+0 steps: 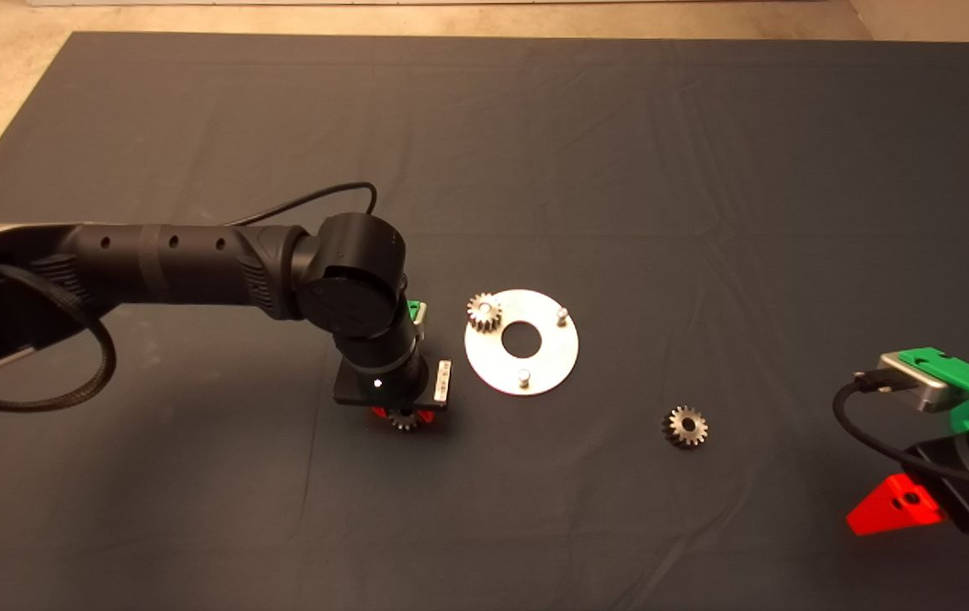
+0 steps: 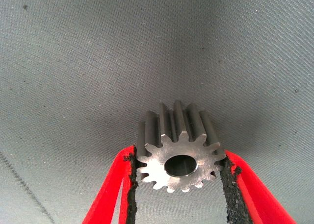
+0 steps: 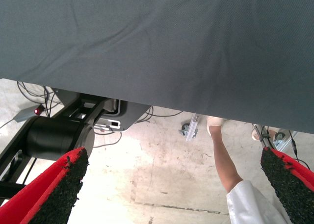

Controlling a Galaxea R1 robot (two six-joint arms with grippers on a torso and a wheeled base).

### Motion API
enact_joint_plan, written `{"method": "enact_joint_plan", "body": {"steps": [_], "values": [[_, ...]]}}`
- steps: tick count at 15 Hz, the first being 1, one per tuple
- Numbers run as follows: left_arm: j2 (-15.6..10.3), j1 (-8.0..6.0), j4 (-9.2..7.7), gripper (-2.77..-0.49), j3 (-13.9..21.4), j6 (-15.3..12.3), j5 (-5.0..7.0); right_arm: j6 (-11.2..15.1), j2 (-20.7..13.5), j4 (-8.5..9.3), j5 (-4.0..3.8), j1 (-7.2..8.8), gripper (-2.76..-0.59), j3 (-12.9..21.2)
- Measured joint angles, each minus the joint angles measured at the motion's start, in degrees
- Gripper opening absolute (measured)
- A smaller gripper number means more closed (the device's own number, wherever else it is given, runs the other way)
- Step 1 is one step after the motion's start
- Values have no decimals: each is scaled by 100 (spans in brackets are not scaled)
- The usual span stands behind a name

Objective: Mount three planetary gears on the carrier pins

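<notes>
A shiny silver disc (image 1: 484, 361) with a central hole lies mid-mat. One planetary gear (image 1: 483, 311) sits on its left carrier pin. Two pins stand bare: one at the far right (image 1: 562, 316), one at the near edge (image 1: 523, 376). My left gripper (image 1: 405, 417) is left of the disc, pointing down, shut on a second gear (image 2: 177, 155); the black pads (image 2: 131, 180) press its toothed sides. A third gear (image 1: 686, 426) lies loose on the mat to the right of the disc. My right gripper (image 1: 892, 505) is parked at the lower right edge, open and empty.
The dark mat (image 1: 620, 170) covers the table, with bare floor beyond its far edge. The right wrist view shows the floor past the mat's edge, a black robot base (image 3: 54, 136) and a person's leg (image 3: 225, 160).
</notes>
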Motion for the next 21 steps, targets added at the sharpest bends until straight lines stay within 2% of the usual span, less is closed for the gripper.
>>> {"method": "enact_joint_plan", "body": {"steps": [5,7,9,10,11,13,14,15,17,18,19,20,21], "values": [[2,-34,-6,-232,144,0,0,0,-11,0,0,0,-73,0],[20,-280,-100,-232,270,0,-2,0,-11,0,2,0,-73,0],[68,-612,-307,-232,385,0,6,2,-13,0,0,0,-73,0],[132,-720,-361,-232,430,2,2,0,-11,0,0,0,-73,0],[222,-766,-422,-232,440,5,2,0,-11,0,0,0,-73,0],[496,-766,-518,-232,440,11,24,0,-11,0,-2,0,-73,0],[716,-772,-527,-232,441,23,26,0,-9,0,0,0,-73,0],[940,-781,-540,-232,441,63,15,0,-9,0,2,0,-73,0],[1220,-781,-566,-232,441,143,-31,0,-13,0,-2,0,-73,0],[1246,-781,-581,-232,441,187,-79,0,-16,0,-5,0,-73,0],[1243,-781,-588,-232,440,226,-41,0,-11,0,0,0,-73,0],[1251,-781,-585,-232,416,267,60,0,-11,0,-5,0,-73,0],[1323,-781,-599,-232,349,284,72,0,-9,0,2,0,-73,0]]}}
